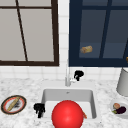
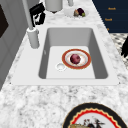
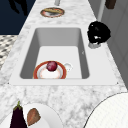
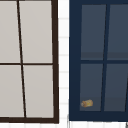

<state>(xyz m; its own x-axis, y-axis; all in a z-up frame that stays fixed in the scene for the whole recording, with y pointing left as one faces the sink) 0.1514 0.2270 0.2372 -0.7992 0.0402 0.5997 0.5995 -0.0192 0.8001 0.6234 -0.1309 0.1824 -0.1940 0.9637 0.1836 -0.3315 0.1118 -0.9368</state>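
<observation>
Fingers of my right hand point(image 1: 78, 74) curl at the faucet handle point(image 1: 73, 80); my left hand point(image 1: 39, 109) hangs curled, holding nothing, at the sink point(image 1: 45, 93) rim.

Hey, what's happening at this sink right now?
The right hand is up at the faucet, behind the sink, apparently at its handle. The left hand hangs over the counter at the sink's front left corner, fingers curled, holding nothing. In the basin lies an orange-rimmed plate with a dark red round fruit on it. A patterned plate sits on the counter to the left, and a white plate with an eggplant to the right.
</observation>
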